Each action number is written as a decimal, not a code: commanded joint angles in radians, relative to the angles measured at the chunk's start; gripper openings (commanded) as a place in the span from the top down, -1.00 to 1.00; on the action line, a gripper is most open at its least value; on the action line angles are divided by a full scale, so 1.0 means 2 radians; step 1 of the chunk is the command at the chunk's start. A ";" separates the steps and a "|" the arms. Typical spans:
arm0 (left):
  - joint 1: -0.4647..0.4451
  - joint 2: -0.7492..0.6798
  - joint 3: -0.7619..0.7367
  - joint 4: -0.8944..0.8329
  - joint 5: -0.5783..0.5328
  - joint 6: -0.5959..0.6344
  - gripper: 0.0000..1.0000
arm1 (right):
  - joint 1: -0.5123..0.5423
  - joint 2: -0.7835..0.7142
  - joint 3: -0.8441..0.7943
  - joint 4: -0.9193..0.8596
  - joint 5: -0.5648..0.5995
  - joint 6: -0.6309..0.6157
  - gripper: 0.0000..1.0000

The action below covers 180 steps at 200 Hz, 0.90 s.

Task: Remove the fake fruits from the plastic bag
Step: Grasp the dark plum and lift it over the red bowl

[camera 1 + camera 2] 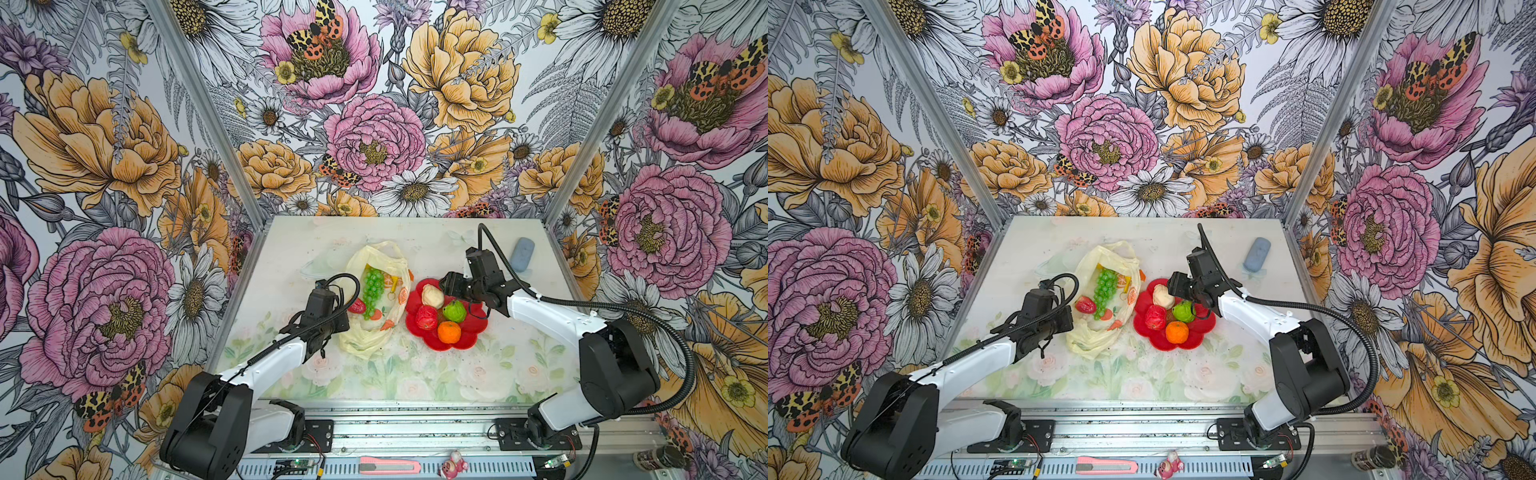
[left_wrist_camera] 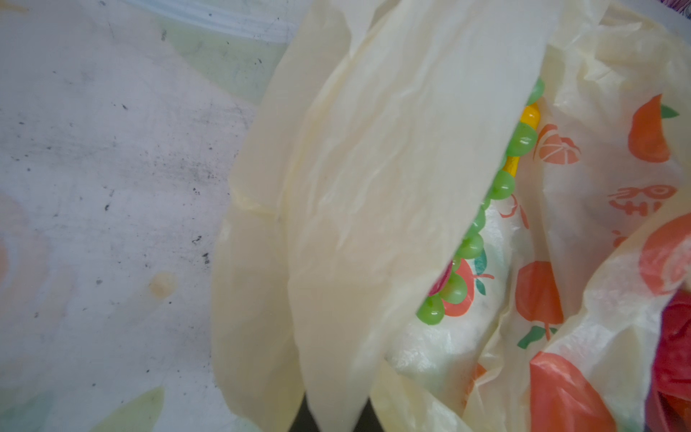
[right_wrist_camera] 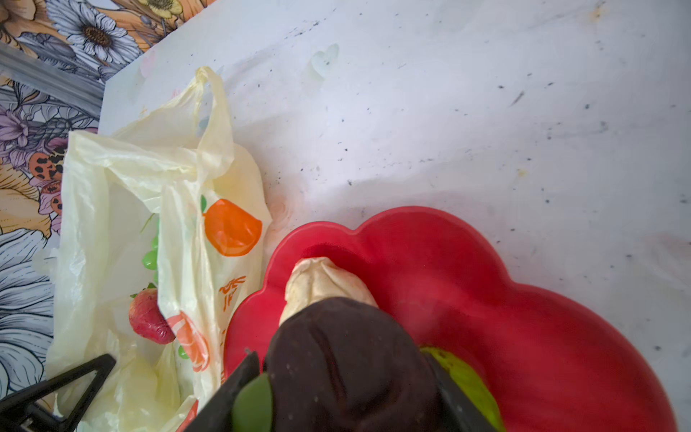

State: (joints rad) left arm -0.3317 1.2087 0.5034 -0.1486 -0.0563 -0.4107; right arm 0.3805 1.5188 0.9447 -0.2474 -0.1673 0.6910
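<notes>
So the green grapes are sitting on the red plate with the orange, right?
Not quite. The green grapes are inside the plastic bag, not on the red plate. The orange really is on the plate. Both top views show it.

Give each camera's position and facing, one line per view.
Top views: high above the near edge, facing down across the table; left arm, right arm show.
Left wrist: on the left arm, close over the plastic bag and grape bunch; its fingers barely show.
Right wrist: on the right arm, over the red plate and cream piece; black fingers show.
Shared: both wrist views catch the grape bunch.
</notes>
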 commanded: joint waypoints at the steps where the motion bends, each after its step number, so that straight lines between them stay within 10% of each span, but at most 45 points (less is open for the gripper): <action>1: -0.002 -0.003 0.008 0.011 -0.009 0.010 1.00 | -0.016 -0.003 -0.014 0.041 -0.023 0.021 -0.29; 180: -0.004 -0.001 0.008 0.011 -0.010 0.010 1.00 | -0.043 0.068 -0.045 0.131 -0.052 0.059 -0.32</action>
State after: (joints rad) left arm -0.3317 1.2087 0.5034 -0.1486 -0.0574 -0.4107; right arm 0.2996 1.6344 0.8589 -0.0216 -0.2638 0.7986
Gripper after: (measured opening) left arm 0.047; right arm 0.658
